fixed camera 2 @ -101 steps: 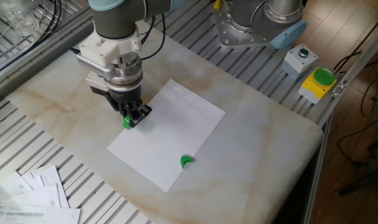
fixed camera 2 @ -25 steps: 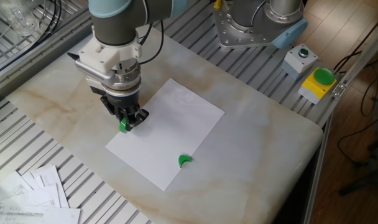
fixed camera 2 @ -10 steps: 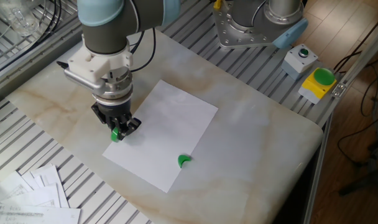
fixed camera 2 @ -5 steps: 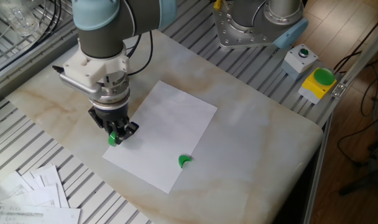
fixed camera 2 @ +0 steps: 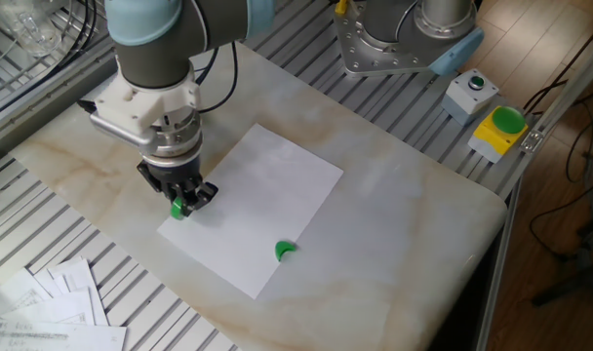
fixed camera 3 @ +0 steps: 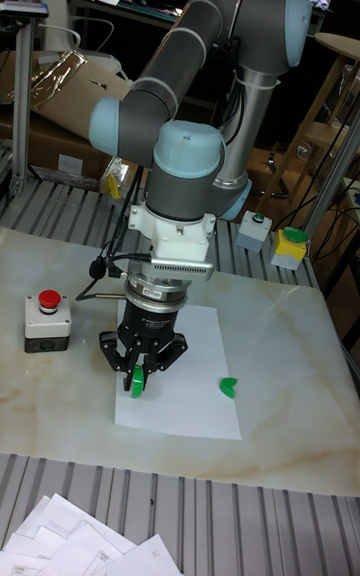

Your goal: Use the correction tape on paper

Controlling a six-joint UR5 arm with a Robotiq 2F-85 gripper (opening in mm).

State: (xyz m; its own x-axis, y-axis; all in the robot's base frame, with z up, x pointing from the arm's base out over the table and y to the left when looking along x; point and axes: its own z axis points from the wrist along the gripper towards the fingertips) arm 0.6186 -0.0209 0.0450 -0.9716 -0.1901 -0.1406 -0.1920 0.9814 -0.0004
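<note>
The paper (fixed camera 2: 257, 205) (fixed camera 3: 195, 376) is a large blank white sheet lying on the marble table. My gripper (fixed camera 2: 182, 203) (fixed camera 3: 137, 383) stands upright over the sheet's left corner, shut on the correction tape (fixed camera 2: 178, 207) (fixed camera 3: 135, 385), whose green part shows between the black fingers. The tape's tip points down at the paper's edge; I cannot tell whether it touches. A small solid green crescent piece (fixed camera 2: 283, 251) (fixed camera 3: 229, 386) lies on the sheet toward its near right side.
A grey box with a red button (fixed camera 3: 48, 320) stands left of the paper. A white box with a green button (fixed camera 2: 471, 91) and a yellow box (fixed camera 2: 500, 130) sit at the far right. Printed sheets (fixed camera 2: 53, 307) are fanned at the near left.
The gripper, still holding the correction tape, has travelled left and slightly toward the near edge, and the paper has shifted and turned a little with it.
</note>
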